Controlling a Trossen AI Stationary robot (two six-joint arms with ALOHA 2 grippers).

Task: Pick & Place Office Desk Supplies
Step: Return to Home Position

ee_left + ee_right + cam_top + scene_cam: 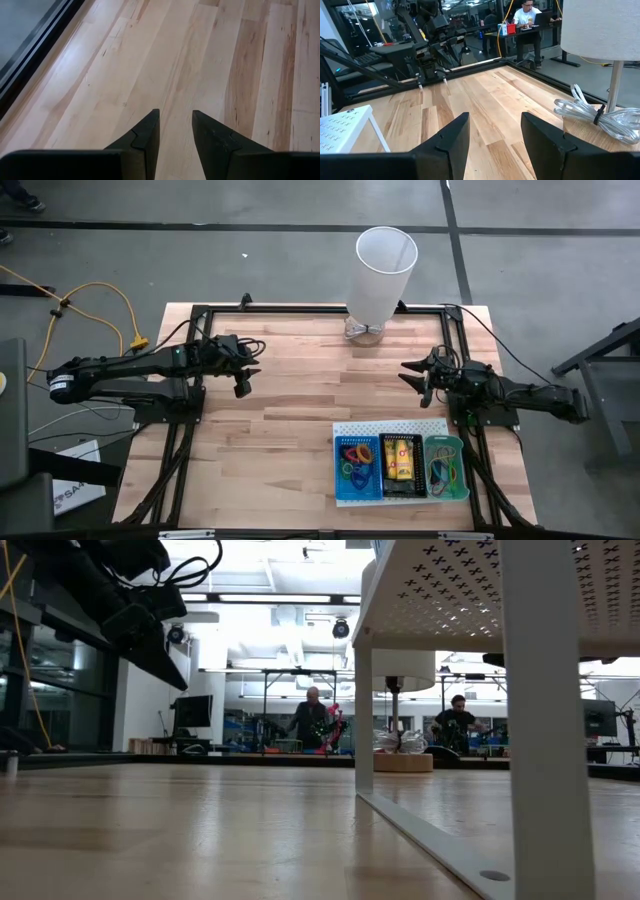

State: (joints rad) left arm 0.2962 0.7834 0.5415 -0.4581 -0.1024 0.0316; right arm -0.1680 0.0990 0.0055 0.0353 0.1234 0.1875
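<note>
Seemingly homing is proceeding: left gripper (243, 387) and right gripper (408, 373) are hovering empty, jaws apart; supplies (402, 458) are sitting in bins (338, 472) on the shelf (390, 427). Next needs only tucking back.

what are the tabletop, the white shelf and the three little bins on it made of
Tabletop: light wood planks, grain and joints visible, smooth low sheen. White shelf: likely painted sheet metal, thin with punched cross holes; possibly plastic. Blue bin, black bin, green bin: probably plastic, judging by solid colours.
</note>
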